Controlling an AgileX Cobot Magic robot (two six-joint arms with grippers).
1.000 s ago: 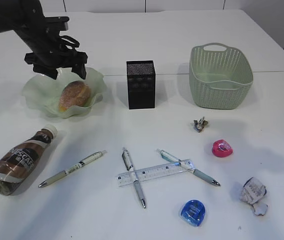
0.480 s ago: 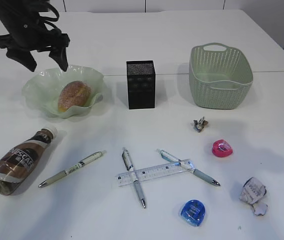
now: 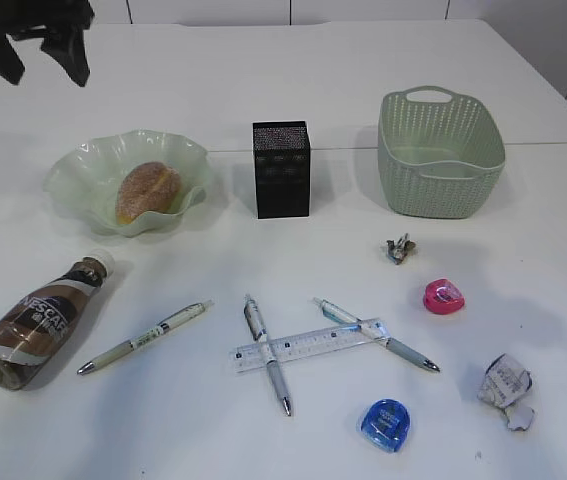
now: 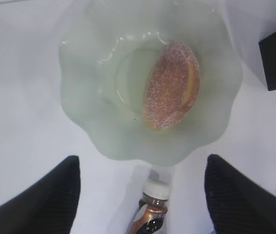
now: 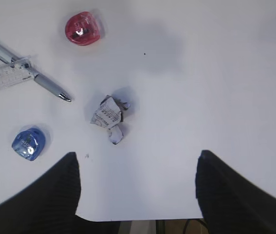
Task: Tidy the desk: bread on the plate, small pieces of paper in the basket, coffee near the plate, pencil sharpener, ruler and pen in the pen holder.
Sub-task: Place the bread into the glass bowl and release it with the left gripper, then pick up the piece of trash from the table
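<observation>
Bread: oval, golden-brown, sugar-dusted, lying in ruffled green plate on tabletop. Bottle on its side just below. Left gripper high above, spread wide, empty; right gripper likewise wide over white wad.

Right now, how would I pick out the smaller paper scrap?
Find the green basket at the desk's back right. Just in front of it lies the small scrap, a tiny grey-brown wad. It is darker and much smaller than the white printed wad near the front edge.
</observation>
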